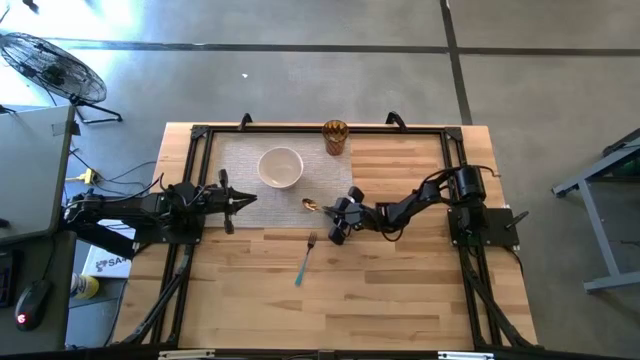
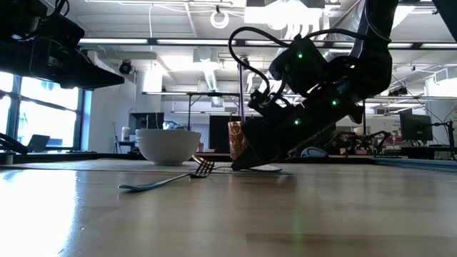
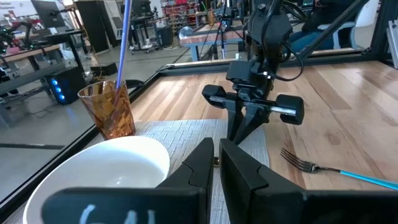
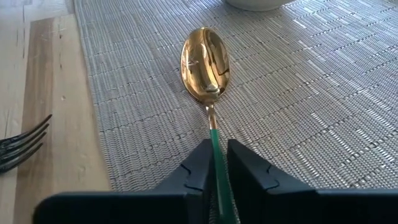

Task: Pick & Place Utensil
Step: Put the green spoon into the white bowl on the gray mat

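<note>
**Spoon pinched on the mat**

Spoon (image 4: 206, 60) lies on the mat (image 4: 323, 93), its gold bowl pointing toward the white bowl (image 1: 280, 167). The right gripper (image 4: 216, 167) is clamped narrowly on its green handle. Fork (image 1: 305, 256) lies off the mat, nearby. The left gripper (image 3: 216, 163), fingers nearly together and empty, waits beside the bowl.

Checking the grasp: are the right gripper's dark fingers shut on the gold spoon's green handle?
Shut: the right gripper pinches the gold spoon by its green handle, bowl on the grey mat.
</note>
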Motion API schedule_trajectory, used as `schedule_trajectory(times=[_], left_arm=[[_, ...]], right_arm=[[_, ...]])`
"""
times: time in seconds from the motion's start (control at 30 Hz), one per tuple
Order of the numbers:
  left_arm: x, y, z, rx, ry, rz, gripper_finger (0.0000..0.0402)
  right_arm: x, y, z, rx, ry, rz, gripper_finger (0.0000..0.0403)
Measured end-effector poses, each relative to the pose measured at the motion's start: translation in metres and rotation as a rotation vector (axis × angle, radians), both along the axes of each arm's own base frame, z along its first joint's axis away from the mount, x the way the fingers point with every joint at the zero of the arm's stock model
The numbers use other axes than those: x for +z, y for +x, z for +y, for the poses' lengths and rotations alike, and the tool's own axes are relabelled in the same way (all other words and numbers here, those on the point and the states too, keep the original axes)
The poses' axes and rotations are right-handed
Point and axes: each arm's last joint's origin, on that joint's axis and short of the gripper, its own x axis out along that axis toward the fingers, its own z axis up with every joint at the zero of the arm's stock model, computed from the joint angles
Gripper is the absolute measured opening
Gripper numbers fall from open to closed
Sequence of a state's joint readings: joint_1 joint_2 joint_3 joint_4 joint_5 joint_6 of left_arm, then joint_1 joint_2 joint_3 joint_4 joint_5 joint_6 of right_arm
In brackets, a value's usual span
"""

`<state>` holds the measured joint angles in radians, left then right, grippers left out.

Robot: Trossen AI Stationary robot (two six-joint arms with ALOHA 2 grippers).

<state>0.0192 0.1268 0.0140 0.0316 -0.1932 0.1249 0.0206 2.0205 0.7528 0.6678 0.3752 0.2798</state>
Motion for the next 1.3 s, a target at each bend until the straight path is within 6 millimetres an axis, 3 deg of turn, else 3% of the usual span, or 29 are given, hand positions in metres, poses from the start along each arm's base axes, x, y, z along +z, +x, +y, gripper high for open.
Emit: schedule_trajectory(times=[0.23, 0.43, 0.8, 1.0, 1.3], left_arm=[[0.0, 0.0, 0.0, 0.0, 0.0, 0.0, 0.0024], [0.0, 0.0, 0.0, 0.0, 0.0, 0.0, 0.0024], [0.0, 0.0, 0.0, 0.0, 0.0, 0.001, 0.0024], [0.0, 0.0, 0.0, 0.0, 0.0, 0.0, 0.0024], [0.0, 0.0, 0.0, -0.001, 0.0, 0.0, 0.0024]], right_arm=[[0.0, 0.0, 0.0, 0.001, 0.001, 0.001, 0.0012], [0.002, 0.001, 0.0, 0.003, 0.002, -0.035, 0.0019], [0.031, 0.01, 0.009, -0.014, -0.017, -0.019, 0.0015], [0.062, 0.042, 0.016, -0.002, -0.017, 0.08, 0.0017], [0.131, 0.082, 0.013, 0.038, 0.01, 0.053, 0.0017]])
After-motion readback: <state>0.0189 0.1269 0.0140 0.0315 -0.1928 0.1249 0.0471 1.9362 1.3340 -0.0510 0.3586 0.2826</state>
